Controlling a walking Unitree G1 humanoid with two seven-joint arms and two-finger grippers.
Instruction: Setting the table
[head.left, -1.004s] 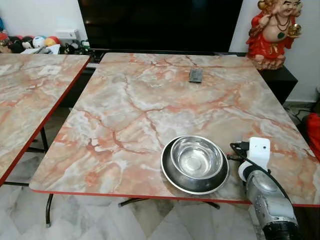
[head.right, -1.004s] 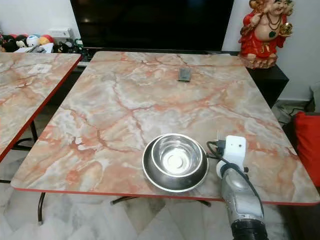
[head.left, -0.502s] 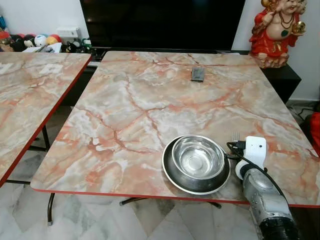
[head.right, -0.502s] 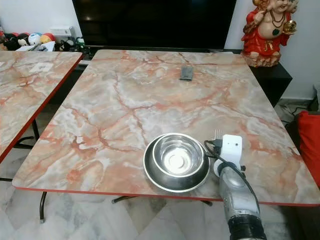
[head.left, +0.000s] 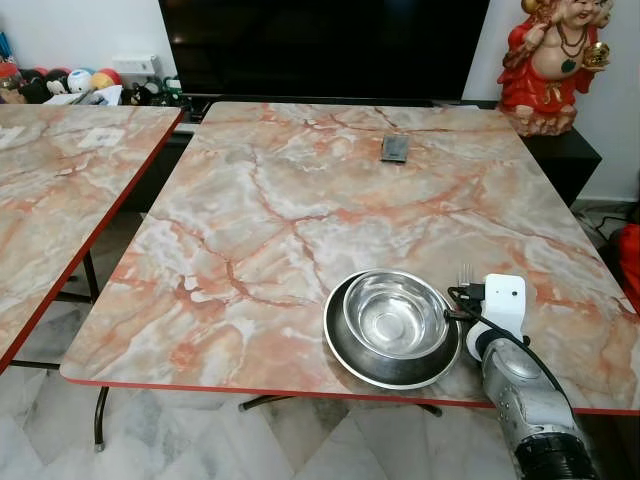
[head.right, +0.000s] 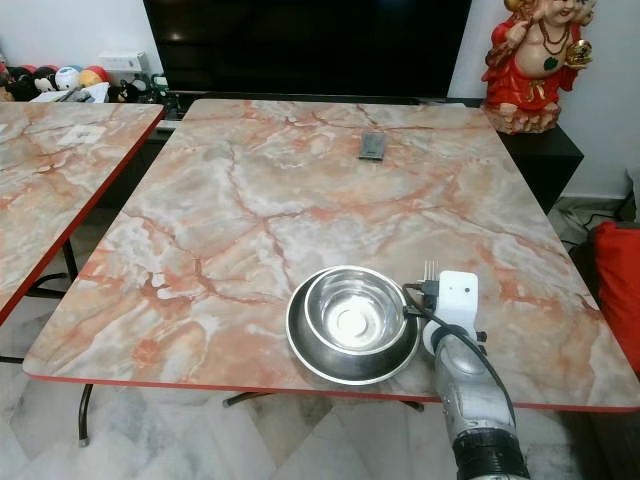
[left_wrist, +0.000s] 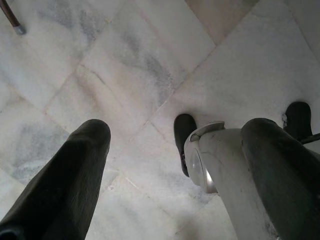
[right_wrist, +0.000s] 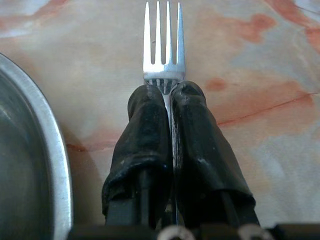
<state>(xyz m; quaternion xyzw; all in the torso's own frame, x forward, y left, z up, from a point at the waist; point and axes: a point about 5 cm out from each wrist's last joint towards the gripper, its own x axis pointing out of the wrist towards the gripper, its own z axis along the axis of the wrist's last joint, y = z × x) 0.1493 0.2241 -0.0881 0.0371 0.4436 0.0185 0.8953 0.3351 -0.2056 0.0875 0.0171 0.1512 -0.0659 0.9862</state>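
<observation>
Both head views are looking forward and down across the marble counter (head.left: 280, 200), sharing the bowl (head.left: 395, 318) at lower centre. The right wrist view is looking closely along its pincer (right_wrist: 167, 92) onto the counter; the left wrist view is facing down at the floor (left_wrist: 150, 65).

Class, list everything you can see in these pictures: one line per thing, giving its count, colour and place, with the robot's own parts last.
Table: one, orange-and-grey marble pattern with red edge, centre.
Second table: one, same pattern, to the left.
Bowl: one, steel, sitting in the plate.
Plate: one, steel, near edge of the table.
Fork: one, silver, held just right of the plate.
Small dark object: one, far side of the table.
Television: one, black, behind the table.
Statue: one, red and gold, far right.
Toys: several, mixed colours, far left.
Right gripper: black, jaws shut on the fork.
Left gripper: black, jaws open, above the floor.
</observation>
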